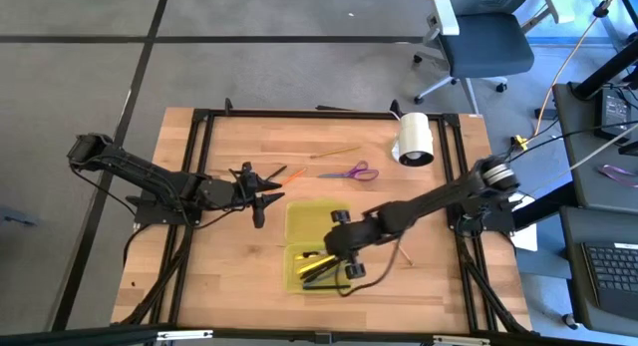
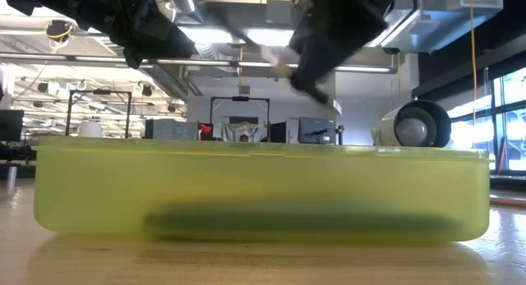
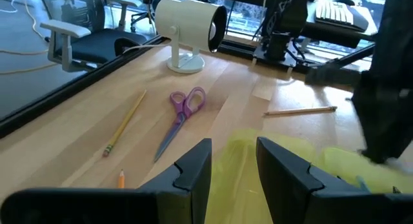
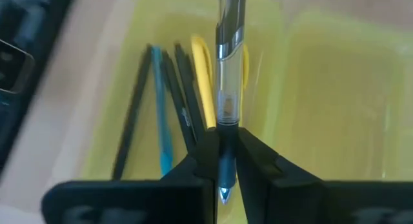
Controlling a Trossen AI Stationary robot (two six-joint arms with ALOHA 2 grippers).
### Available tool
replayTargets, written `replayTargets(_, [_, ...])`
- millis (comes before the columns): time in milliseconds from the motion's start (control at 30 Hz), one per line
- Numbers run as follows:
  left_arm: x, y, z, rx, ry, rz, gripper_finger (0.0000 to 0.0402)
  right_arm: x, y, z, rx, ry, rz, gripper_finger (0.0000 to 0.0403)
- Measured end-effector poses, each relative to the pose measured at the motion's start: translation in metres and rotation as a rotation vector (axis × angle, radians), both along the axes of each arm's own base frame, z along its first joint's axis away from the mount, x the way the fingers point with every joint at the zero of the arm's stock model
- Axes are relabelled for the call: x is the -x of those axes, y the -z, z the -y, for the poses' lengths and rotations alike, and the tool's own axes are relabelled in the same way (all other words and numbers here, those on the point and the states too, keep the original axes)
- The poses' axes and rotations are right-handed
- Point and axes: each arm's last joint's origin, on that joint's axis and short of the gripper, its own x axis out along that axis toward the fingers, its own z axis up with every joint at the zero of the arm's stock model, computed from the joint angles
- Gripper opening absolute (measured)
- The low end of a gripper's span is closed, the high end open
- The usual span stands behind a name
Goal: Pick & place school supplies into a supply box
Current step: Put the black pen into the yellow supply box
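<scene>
High view, L to R: left arm reaches in from the surface's (image 1: 229, 276) left edge and lies low and nearly level, w/ the left gripper (image 1: 261, 198) hovering just beside the supply box's (image 1: 311, 214) left rim. Its jaws are parted w/ nothing between them; the left wrist view shows clear daylight between the two fingers (image 3: 193, 169). Judgement: it's parked there to stay clear of the box while the other arm works, and it's close to the loose items behind it.

Those loose items lie on the far half of the surface: an orange pencil (image 1: 290, 173), a yellow pencil (image 1: 335, 152), purple scissors (image 1: 350, 172), all apart from the box. White lamp (image 1: 415, 139) stands further right, near the far edge. Another wood-coloured pencil (image 1: 404, 252) lies just right of the box, partly under the right arm.

Box sits open near the middle-front, its near half already holding several pens (image 4: 171, 101), black, blue and yellow, lying lengthwise so they fit the compartment.

Right arm stretches diagonally from the right edge, elbow high, wrist turned down over the box's near half. Right gripper (image 1: 344, 248) has its jaws clamped on a clear pen w/ dark tip (image 4: 227, 88); pen runs roughly parallel to those already in. Judgement: held in line like that so it drops in beside them. Can't tell whether it's touching the box floor yet.
</scene>
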Motion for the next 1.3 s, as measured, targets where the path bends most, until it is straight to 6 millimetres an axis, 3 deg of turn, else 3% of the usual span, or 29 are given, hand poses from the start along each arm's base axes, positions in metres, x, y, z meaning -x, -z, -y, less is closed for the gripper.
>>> replayTargets(233, [0.0, 0.001, 0.0, -0.004, 0.0, -0.012, 0.0116, -0.029, 0.029, -0.011, 0.049, -0.01, -0.13, 0.0042])
replayTargets(600, [0.001, 0.002, 0.0, -0.007, 0.0, -0.025, 0.0116, -0.036, 0.063, -0.014, 0.085, -0.008, -0.227, 0.0046])
replayTargets(1133, [0.001, 0.003, 0.0, -0.011, 0.0, -0.039, 0.0116, -0.035, 0.062, -0.014, 0.082, -0.035, -0.23, 0.005])
replayTargets(1300, [0.001, 0.003, 0.0, -0.011, -0.001, -0.038, 0.0116, -0.035, 0.062, -0.014, 0.076, -0.042, -0.232, 0.0072])
